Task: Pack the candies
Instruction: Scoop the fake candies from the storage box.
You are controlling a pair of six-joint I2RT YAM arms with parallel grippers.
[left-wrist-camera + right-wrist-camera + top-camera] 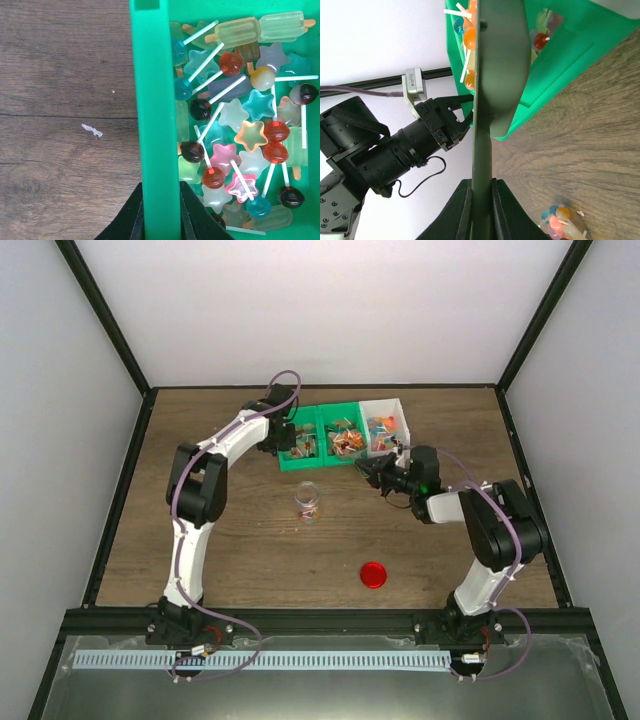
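The candies point(240, 130) are small lollipops, stars and ice-pop shapes heaped in a green bin point(155, 100). They also show in the top view point(347, 440). My left gripper point(161, 200) is shut on the green bin's left wall; in the top view it point(283, 436) sits at the bin's left end. My right gripper point(482, 195) is shut on the handle of a grey-green scoop point(500, 75), whose blade is over the bin, with orange candies point(468, 30) on it. In the top view the right gripper point(373, 472) is just in front of the bin.
A small clear jar point(308, 502) holding a few candies stands in front of the bin; it also shows in the right wrist view point(562, 224). A round red lid point(373, 574) lies nearer me. A white bin point(385, 406) of candies adjoins the green bin on the right.
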